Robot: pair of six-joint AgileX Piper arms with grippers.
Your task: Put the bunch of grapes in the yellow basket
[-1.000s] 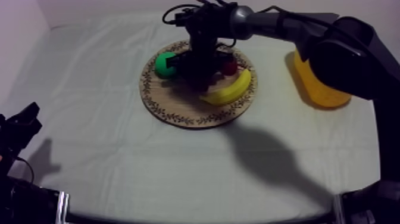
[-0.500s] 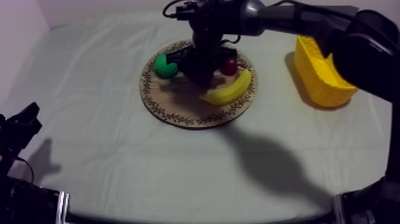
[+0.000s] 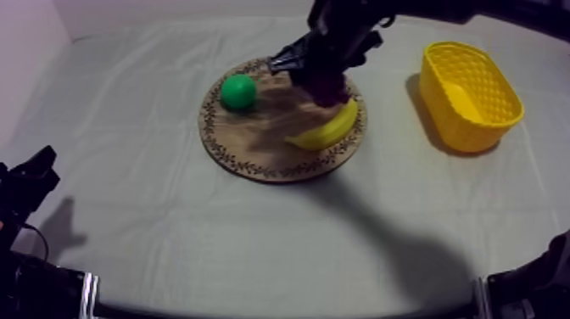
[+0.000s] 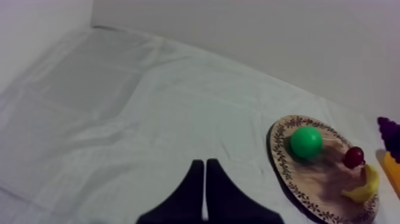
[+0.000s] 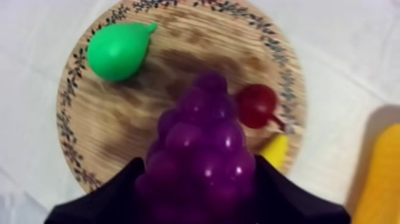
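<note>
Right gripper (image 5: pixel 202 196) is closed round the grapes (image 5: pixel 202 143) and holds them in the air over the board (image 3: pixel 254 144). Left gripper (image 4: pixel 204 179), fingers together on nothing, rests low at its side. To carry well, we judge, we should keep the grip firm, go level to the right over the bare cloth (image 3: pixel 390 127), and pass above the basket's (image 3: pixel 458 127) near rim before opening. Banana (image 3: pixel 326 127) lies under the path, so we should not dip. Pear (image 3: pixel 238 91) and small red fruit (image 5: pixel 257 104) sit clear.

Purple grapes (image 5: pixel 202 155), green pear (image 3: pixel 238 91), yellow basket (image 3: pixel 462 131), leaf-patterned board rim (image 3: pixel 246 164)
</note>
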